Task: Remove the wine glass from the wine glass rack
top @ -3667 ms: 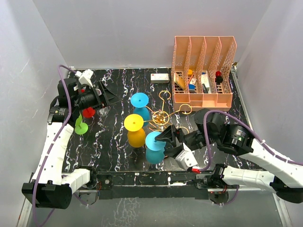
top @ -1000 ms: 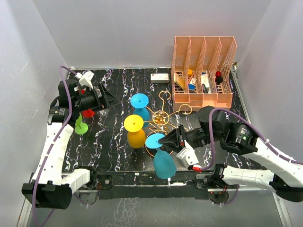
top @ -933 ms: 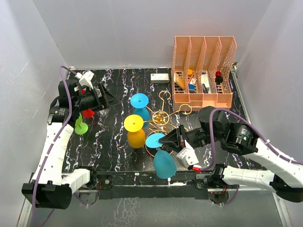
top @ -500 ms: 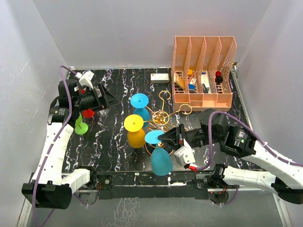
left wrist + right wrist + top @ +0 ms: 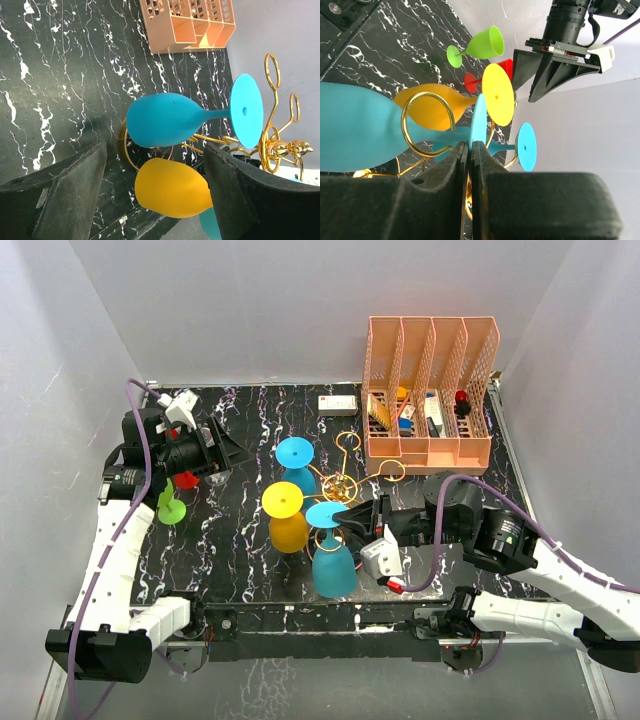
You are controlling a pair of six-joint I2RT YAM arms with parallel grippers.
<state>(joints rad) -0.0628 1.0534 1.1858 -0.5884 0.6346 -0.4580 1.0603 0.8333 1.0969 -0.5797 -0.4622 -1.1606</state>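
Near: right gripper point(image 5: 470, 146) pinched shut on the rim of the teal wine glass's foot — bowl out left of the fingers. Likely light, stiff, slick plastic; the flat foot is the hold. Matte teal, rounded bowl, flat disc foot. Just past the tips, a gold loop of the wine glass rack point(image 5: 427, 125) crosses the stem.

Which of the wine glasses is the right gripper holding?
The nearer blue glass: the right gripper pinches its foot. The other blue glass is farther back, untouched.
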